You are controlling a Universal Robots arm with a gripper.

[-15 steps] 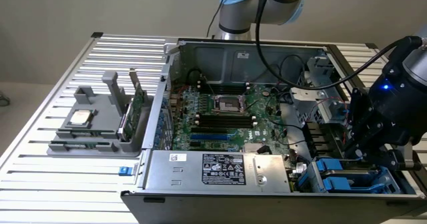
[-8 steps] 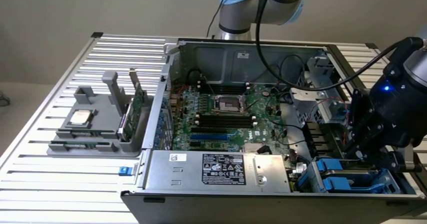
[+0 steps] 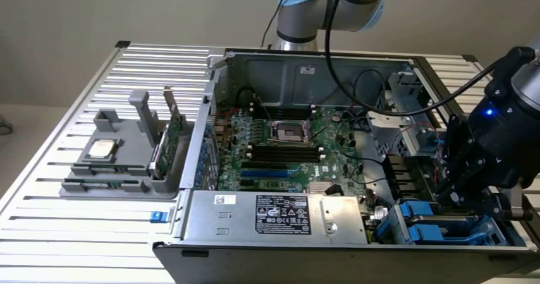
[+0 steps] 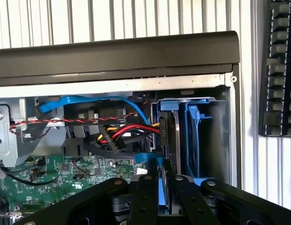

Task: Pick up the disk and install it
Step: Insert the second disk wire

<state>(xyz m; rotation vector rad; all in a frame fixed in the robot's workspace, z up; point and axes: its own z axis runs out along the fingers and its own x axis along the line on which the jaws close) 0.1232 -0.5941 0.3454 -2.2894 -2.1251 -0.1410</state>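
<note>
Blue carrier bracket of the disk (image 4: 163,187) sits pinched between the gripper (image 4: 160,194) fingers, jaws narrow and clamped on it, drive held on edge so it lines up with the slot of the blue drive bay (image 4: 195,136) at the case's corner. Exterior view: arm reaches down into the open computer case (image 3: 253,249) at about 4 o'clock, gripper (image 3: 472,192) low over the drive bay (image 3: 439,224), wrist pointing down.
</note>
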